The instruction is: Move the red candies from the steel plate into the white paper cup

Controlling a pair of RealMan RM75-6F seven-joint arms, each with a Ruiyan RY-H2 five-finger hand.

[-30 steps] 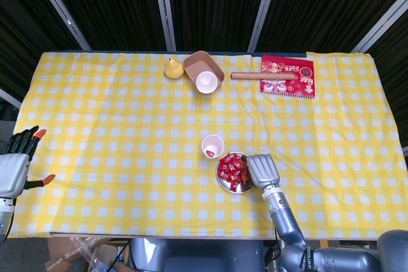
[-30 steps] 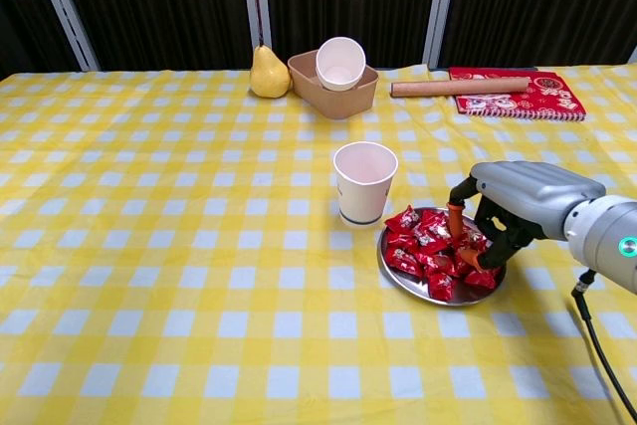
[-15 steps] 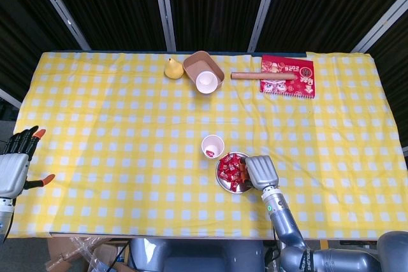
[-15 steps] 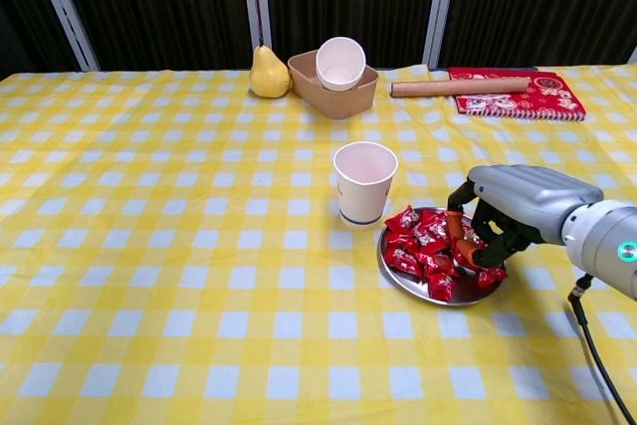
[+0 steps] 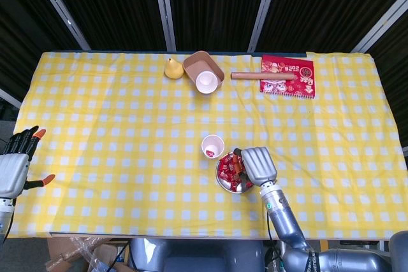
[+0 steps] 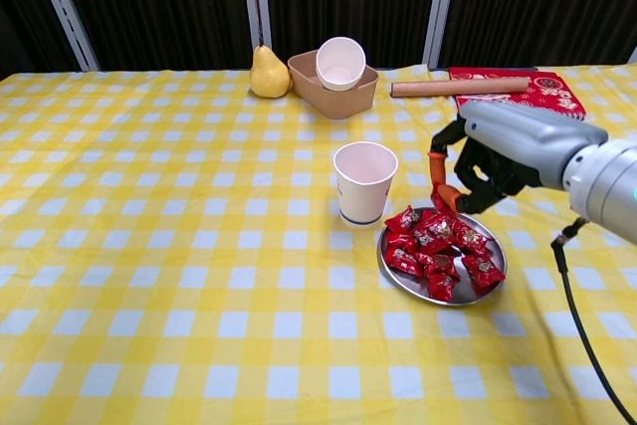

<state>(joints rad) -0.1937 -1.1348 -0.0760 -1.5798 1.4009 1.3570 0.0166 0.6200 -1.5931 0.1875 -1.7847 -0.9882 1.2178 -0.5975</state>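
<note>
We see the left hand point(image 5: 15, 164) at the far left table edge in the head view, holding nothing, fingers spread apart. Moving right along the yellow checked tablecloth point(image 6: 149, 246): a pear point(image 6: 267, 73) at the back, just beside a tan tray point(image 6: 309, 85) that holds a white bowl point(image 6: 340, 61) tipped on its side. Nearer the middle, the white paper cup point(image 6: 364, 182) stands upright; in the head view we see one red piece inside it. Just right of the cup and a bit nearer us sits the steel plate point(image 6: 398, 278), with the red candies point(image 6: 438, 246) piled on it. The right hand point(image 6: 476, 161) hangs above the plate's far right side, raised off the pile, fingers curled down and close together; a candy is pinched between the orange fingertips point(image 6: 445, 195). At the back right lie a wooden rolling pin point(image 6: 460, 87) and, touching it, a red notebook point(image 6: 528, 95).
</note>
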